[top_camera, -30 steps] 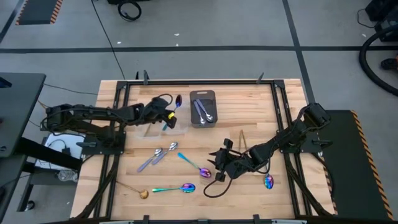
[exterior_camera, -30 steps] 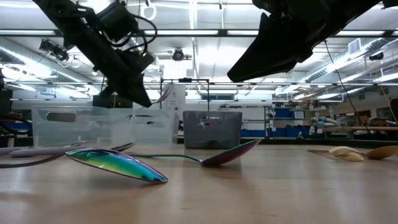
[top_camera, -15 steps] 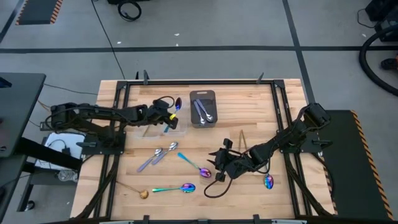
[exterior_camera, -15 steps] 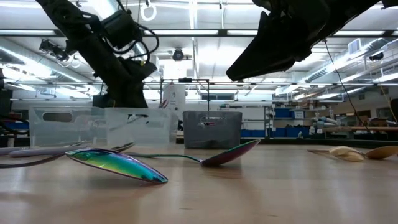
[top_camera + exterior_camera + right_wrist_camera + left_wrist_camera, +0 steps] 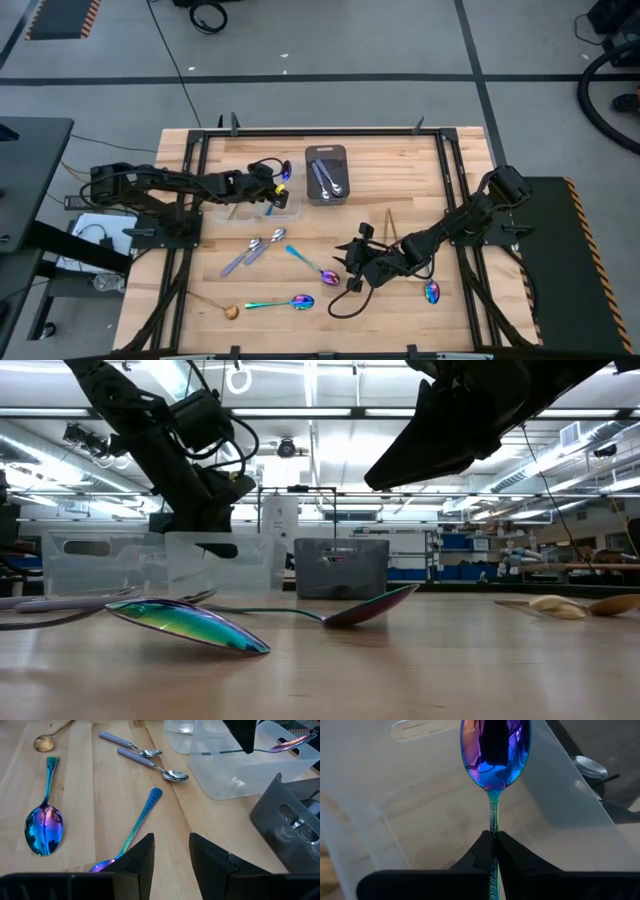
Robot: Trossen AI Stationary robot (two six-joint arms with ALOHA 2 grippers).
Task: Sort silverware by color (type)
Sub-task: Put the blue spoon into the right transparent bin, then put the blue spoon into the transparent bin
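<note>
My left gripper [image 5: 268, 192] is shut on a rainbow spoon [image 5: 495, 755] and holds it over a clear container [image 5: 281, 203] at the table's far left. My right gripper [image 5: 171, 855] hangs open near the table's middle, above the bowl end of another rainbow spoon [image 5: 318, 267]. Two more rainbow spoons [image 5: 285, 302] [image 5: 432, 292], two silver spoons [image 5: 256, 249] and a gold spoon [image 5: 216, 306] lie flat on the wood. Silver spoons lie in the dark gray tray [image 5: 312, 192]. My left gripper pinches the rainbow spoon's thin handle [image 5: 492, 822] between its two fingers, about midway along it. The fingers slant down from the table's left, and the handle runs back between them. The spoon hangs roughly level, clear of the container, with its bowl [image 5: 289, 742] pointing toward the table's far edge.
A second clear container [image 5: 240, 208] stands to the left of the first. A gold spoon [image 5: 390, 224] lies at the table's near left. A black frame rail [image 5: 310, 131] runs along the table's far edge. Bare wood lies along the near edge.
My left gripper has sunk toward the clear container with the rainbow spoon and rolled a little; the spoon stays in the pinch. My right gripper has kept still.
</note>
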